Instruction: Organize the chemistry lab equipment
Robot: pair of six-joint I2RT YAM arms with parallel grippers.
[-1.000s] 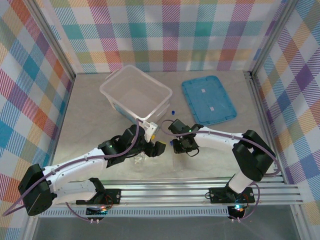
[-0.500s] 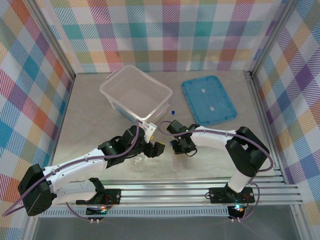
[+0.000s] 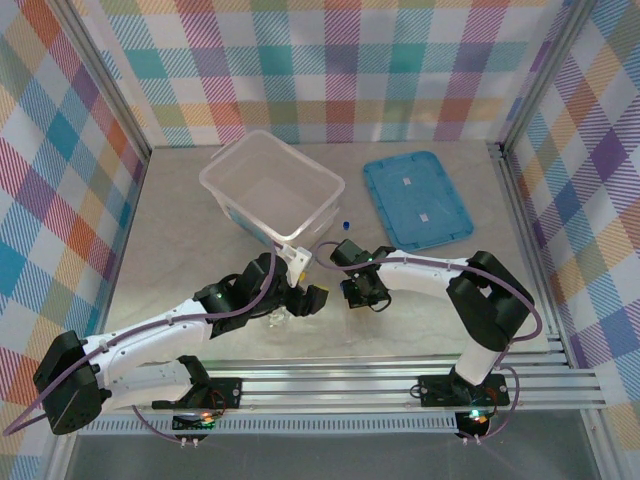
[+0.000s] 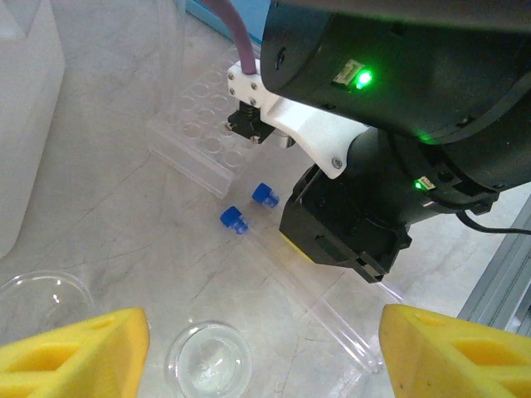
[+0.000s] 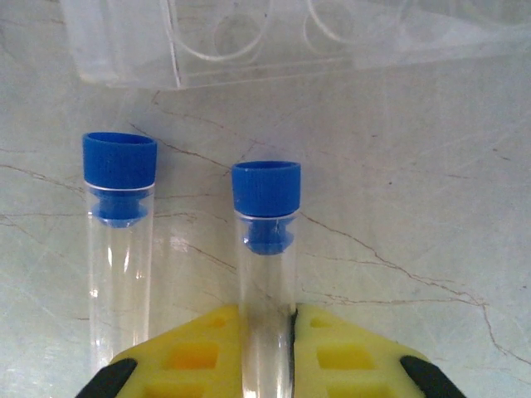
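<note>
The right end effector (image 5: 265, 361) has clamped onto a blue-capped tube (image 5: 265, 240), its lower end cut off. The left end effector (image 4: 264, 352) gapes wide, empty.

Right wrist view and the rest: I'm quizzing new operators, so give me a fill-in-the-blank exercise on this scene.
The right gripper is shut on a thin clear tube whose cap is ____.
Beside it lies a second capped tube, making ____ tubes in the right wrist view.
The left gripper, jaws wide apart, is ____.
In the top view the flat blue rectangular lid lies on the ____ side of the large translucent white plastic tub.
Missing: blue; two; open; right.
</note>
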